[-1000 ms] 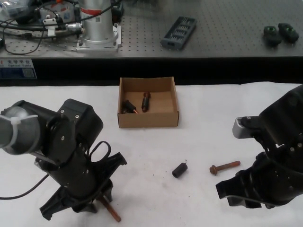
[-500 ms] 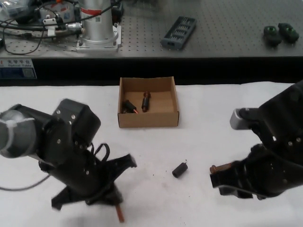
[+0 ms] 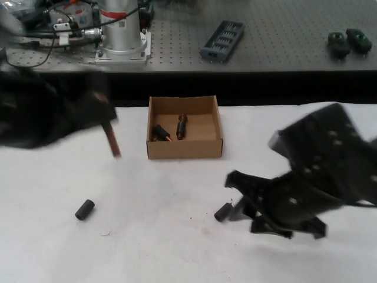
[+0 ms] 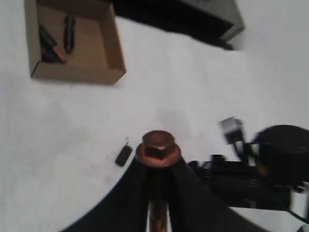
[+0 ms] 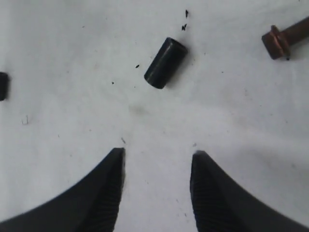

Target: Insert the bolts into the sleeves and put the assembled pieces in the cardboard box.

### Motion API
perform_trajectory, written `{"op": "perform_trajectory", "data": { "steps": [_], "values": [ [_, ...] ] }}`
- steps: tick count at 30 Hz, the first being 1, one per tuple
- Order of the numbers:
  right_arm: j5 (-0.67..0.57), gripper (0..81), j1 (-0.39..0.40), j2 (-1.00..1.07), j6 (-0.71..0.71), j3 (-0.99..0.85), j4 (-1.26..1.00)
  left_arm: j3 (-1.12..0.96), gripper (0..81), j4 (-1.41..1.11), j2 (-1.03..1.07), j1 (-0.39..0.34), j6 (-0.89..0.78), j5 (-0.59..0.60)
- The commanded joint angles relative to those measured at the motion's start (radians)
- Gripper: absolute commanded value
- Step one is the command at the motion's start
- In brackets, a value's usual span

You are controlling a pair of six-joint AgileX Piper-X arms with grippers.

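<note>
The cardboard box (image 3: 184,149) is sitting at the centre of the high view on the white worktop (image 3: 177,253), holding two assembled pieces (image 3: 160,134) side by side. The left fingers (image 4: 135,181) are clamping a copper bolt (image 4: 158,147), which is hanging left of the box. The right fingers (image 5: 115,166) are standing apart, empty, near a black sleeve (image 5: 165,63) and a loose bolt (image 5: 285,36). A second sleeve (image 3: 85,209) is lying at lower left. A silver post (image 3: 121,29) at upper left is bearing a label too small to read.

Coppery bolt (image 4: 158,150), black sleeve (image 5: 165,63), tan box (image 3: 184,148), seemingly white cloth (image 3: 165,253)
</note>
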Motion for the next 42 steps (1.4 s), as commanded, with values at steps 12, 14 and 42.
{"op": "perform_trajectory", "data": {
  "steps": [12, 14, 42],
  "values": [
    [0.075, 33.7, -0.016, 0.396, 0.212, -0.495, 0.286, -0.007, 0.6, 0.305, -0.423, 0.005, 0.029, -0.021],
    [0.085, 33.7, -0.020, 0.396, 0.233, -0.497, 0.317, -0.007, 0.6, 0.320, -0.445, 0.005, 0.027, -0.023],
    [0.020, 33.7, -0.012, 0.463, 0.386, -0.498, 0.345, 0.057, 0.6, 0.183, -0.436, 0.005, 0.099, 0.025]
  ]
}}
